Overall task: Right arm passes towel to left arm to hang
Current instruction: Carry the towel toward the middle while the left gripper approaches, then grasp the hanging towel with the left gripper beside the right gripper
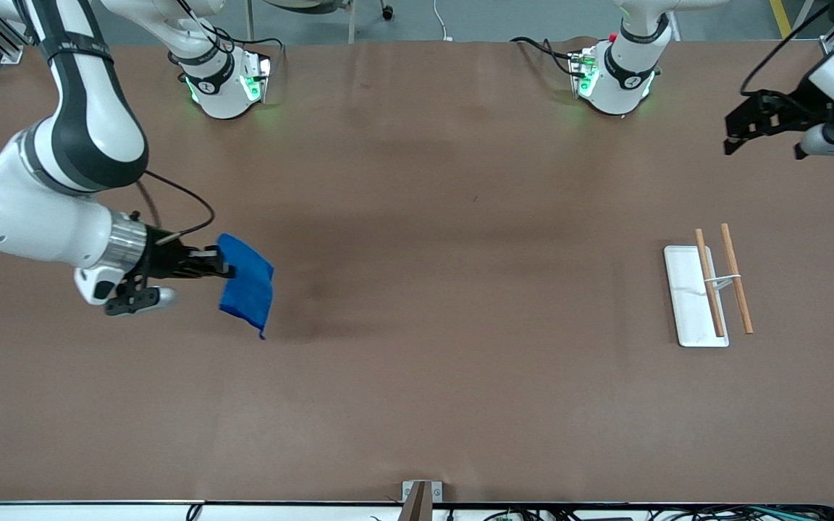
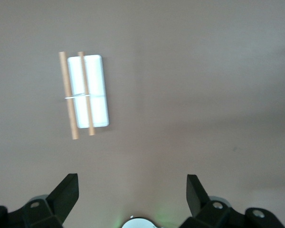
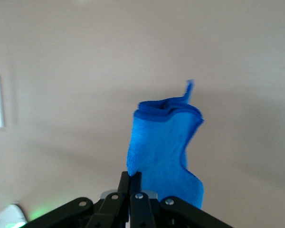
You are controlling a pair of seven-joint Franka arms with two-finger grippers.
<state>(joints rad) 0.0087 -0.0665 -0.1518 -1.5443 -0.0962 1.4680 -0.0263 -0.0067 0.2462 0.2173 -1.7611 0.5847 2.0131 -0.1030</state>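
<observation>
Right gripper: 2 fingers pinch 1 edge of the towel; thin hold, slip risk.
Left gripper: fingers spread, empty, waiting well apart; misaligned handover risk.

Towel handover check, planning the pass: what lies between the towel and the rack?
Nothing: in the front view only bare table separates the towel, held by the right gripper, from the rack.

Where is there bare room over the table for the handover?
Bare table spans from the towel, held in the right gripper, to the white rack with wooden rods. The open left gripper waits above that rack's end, the only crowded patch.
</observation>
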